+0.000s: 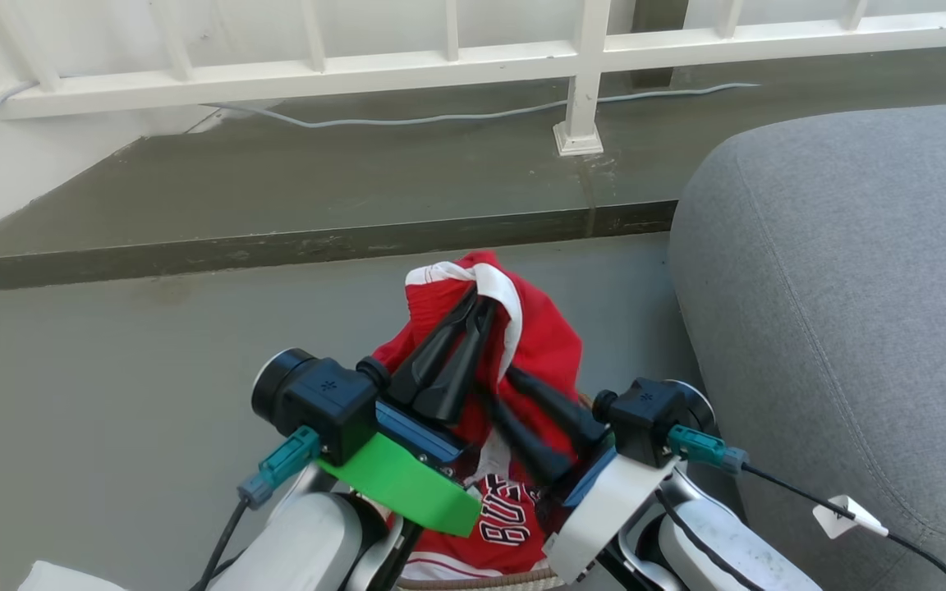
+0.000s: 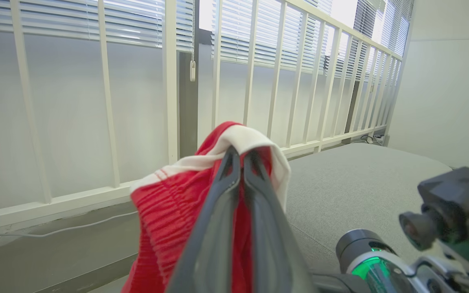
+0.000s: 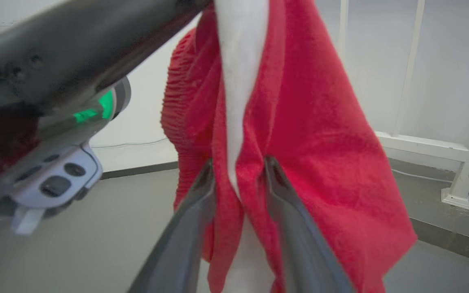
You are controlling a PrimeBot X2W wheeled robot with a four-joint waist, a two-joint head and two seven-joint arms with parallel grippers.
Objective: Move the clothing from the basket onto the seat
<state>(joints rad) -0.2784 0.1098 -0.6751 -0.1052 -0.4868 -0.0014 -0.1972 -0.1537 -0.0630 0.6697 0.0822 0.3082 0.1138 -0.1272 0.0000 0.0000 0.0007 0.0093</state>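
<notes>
Clothing (image 1: 547, 345) above basket (image 1: 473, 583), seat (image 1: 851, 287) to the right, railing (image 1: 440, 70) behind

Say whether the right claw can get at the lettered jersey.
Probably not: the right claw points away, fingers astride the hanging garment held by the left claw; the lettered jersey lies beneath.

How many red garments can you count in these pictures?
2. One red garment hangs from the left gripper, above the basket; the lettered garment lies in that basket beneath. Others may be hidden under them.
</notes>
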